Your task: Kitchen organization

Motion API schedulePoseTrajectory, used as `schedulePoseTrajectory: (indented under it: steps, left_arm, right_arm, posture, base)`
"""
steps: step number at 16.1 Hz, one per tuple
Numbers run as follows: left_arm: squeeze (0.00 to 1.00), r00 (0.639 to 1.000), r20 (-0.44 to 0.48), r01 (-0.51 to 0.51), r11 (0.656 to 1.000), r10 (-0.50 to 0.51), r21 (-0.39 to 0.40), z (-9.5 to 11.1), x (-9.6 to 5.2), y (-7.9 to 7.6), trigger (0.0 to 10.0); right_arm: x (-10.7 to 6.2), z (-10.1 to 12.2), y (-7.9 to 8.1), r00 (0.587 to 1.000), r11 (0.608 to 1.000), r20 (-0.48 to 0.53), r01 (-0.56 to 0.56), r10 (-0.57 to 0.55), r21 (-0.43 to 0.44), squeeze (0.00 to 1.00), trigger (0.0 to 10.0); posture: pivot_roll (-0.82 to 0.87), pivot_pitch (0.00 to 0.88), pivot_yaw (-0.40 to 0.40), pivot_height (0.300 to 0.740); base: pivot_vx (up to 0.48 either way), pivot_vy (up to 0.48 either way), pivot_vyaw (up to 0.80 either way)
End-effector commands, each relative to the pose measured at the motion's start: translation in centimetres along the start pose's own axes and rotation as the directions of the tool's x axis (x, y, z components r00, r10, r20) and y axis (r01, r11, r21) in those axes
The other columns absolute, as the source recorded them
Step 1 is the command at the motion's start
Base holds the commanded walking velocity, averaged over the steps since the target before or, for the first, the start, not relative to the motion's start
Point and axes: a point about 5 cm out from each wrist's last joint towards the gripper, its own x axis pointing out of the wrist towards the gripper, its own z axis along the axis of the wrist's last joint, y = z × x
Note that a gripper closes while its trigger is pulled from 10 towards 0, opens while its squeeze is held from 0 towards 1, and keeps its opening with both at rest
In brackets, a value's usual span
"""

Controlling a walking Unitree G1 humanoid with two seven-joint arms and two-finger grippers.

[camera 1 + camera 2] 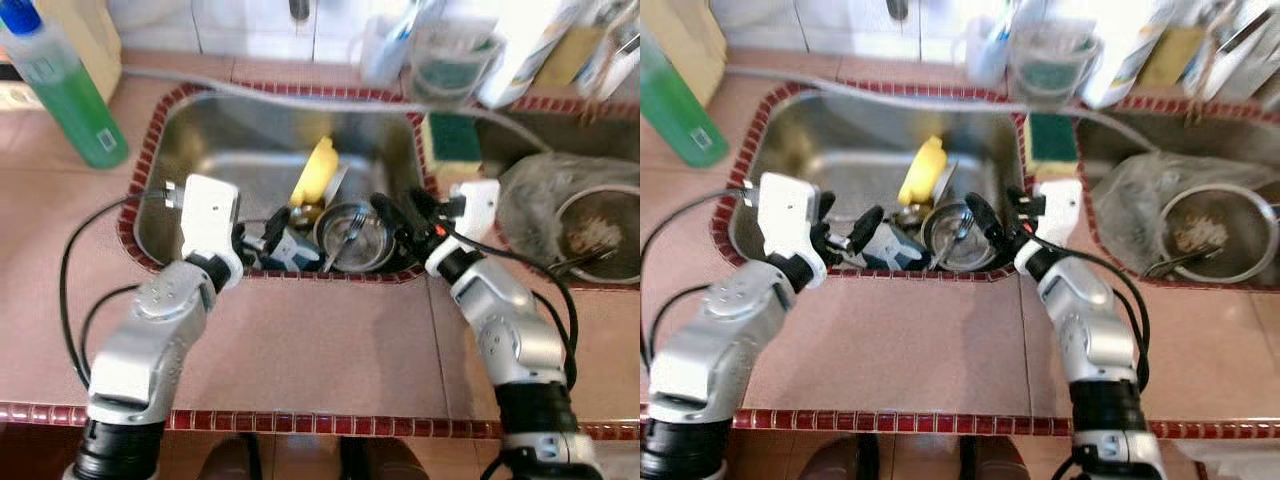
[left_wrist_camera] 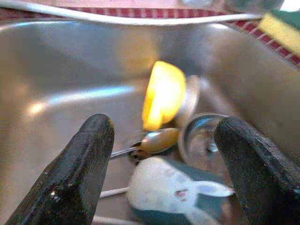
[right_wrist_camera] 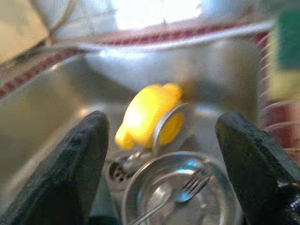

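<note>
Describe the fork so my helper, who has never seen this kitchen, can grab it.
Start at the stainless steel sink basin set in the tiled counter. Near its front wall sits a round shiny metal bowl, just before the yellow plastic cup. The silver metal fork lies inside that bowl, the only pronged utensil there.

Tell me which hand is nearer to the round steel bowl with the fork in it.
The right hand hangs at the round steel bowl's rim. The left hand hangs further away, over a teal and white cup.

pinkish tiled counter (image 1: 330, 350) with dark red trim, white wall tiles (image 1: 250, 30) up at 12 o'clock, bright glare.
</note>
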Motion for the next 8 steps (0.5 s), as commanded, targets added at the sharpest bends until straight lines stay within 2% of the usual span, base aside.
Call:
schedulePoseTrajectory:
  steps: [1, 5, 8]
  left_arm:
    - [0.0, 1.0, 0.011, -0.024, 1.0, 0.024, 0.006, -0.5, 0.0, 0.1, 10.0]
    - [0.0, 0.994, 0.051, -0.093, 0.996, 0.092, 0.012, -1.8, 0.7, 1.0, 10.0]
    - [0.0, 0.988, 0.072, -0.135, 0.991, 0.134, -0.001, -2.7, 0.9, 1.8, 10.0]
  right_arm:
    - [-0.5, -0.2, -0.6, 0.998, 0.999, 0.012, 0.053, -0.053, -0.006, 1.0, 10.0]
    - [-1.2, -0.8, -0.4, 0.99, 0.991, 0.048, 0.131, -0.131, -0.002, 1.0, 10.0]
    - [-1.5, -1.7, 0.7, 0.984, 0.985, 0.069, 0.166, -0.162, -0.046, 1.0, 10.0]
  posture:
    - [0.01, 0.084, -0.029, 0.74]
    - [-0.01, 0.03, -0.026, 0.74]
    - [-0.03, 0.003, -0.019, 0.74]
  base:
    - [0.0, 0.0, 0.0]
    - [0.0, 0.0, 0.0]
    - [0.0, 0.0, 0.0]
